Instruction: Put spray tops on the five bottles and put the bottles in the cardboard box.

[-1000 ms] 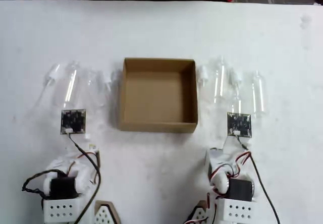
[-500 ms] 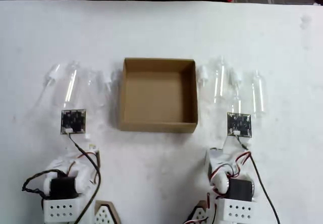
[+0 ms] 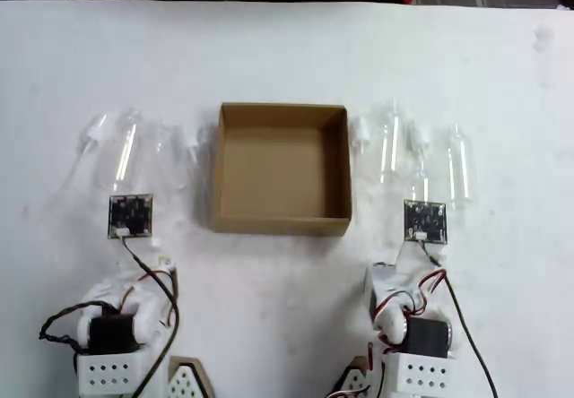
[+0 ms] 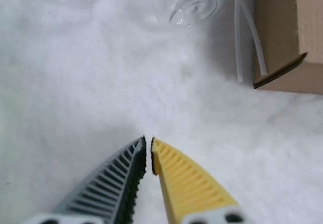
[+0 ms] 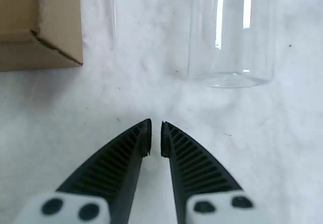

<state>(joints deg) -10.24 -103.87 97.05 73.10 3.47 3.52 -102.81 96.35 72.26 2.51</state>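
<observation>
Plain brown box (image 3: 282, 167); clear bottles (image 3: 125, 151); white table (image 3: 269, 48). Ribbed left gripper (image 4: 149, 148) grey and yellow; ribbed right gripper (image 5: 155, 133) black.

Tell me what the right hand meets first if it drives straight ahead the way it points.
Nothing, as far as the right wrist view shows: the right hand points into bare table between the cardboard box and a clear bottle. Depth is unclear further on.
</observation>
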